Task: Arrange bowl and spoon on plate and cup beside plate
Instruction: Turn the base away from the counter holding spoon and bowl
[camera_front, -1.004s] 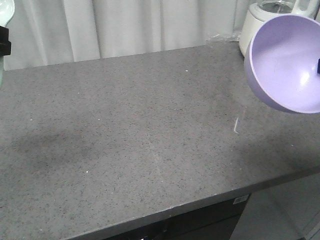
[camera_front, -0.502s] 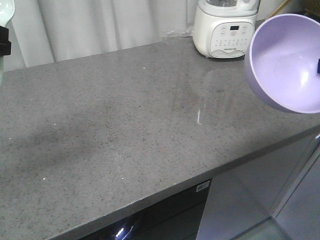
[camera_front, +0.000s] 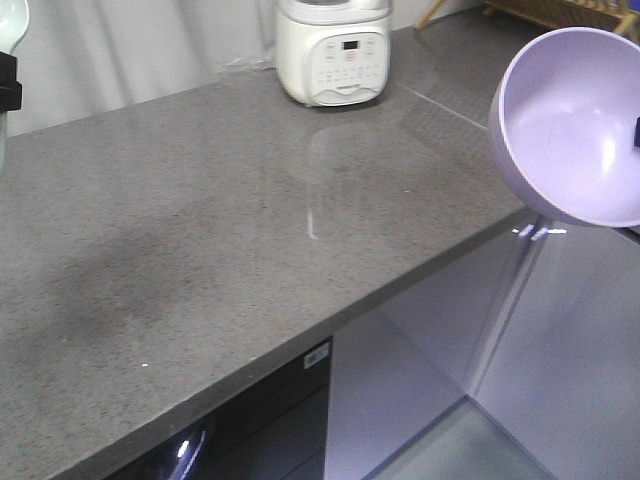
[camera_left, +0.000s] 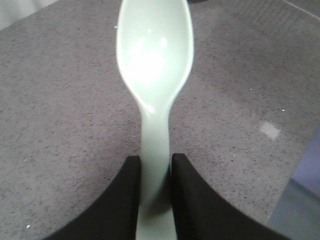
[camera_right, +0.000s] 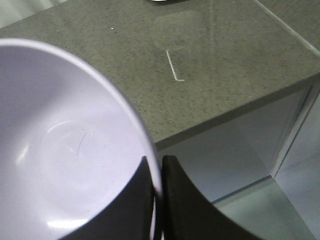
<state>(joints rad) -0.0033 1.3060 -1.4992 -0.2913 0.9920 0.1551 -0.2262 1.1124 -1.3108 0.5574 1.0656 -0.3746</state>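
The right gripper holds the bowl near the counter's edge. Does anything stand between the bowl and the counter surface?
Nothing visible does. The bowl hangs in the right gripper by the counter corner; a white appliance stands far back, apart from it. No plate shows in any view.

Tally across all views: 1 bowl (camera_front: 575, 125), lavender. 1 spoon (camera_left: 155, 75), pale mint. 2 end effectors: left end effector (camera_left: 155, 162), right end effector (camera_right: 156, 161). 1 white appliance (camera_front: 332, 52) with button panel. 1 grey speckled bench (camera_front: 200, 230). 1 wooden item (camera_front: 560, 12), far corner, kind unclear.
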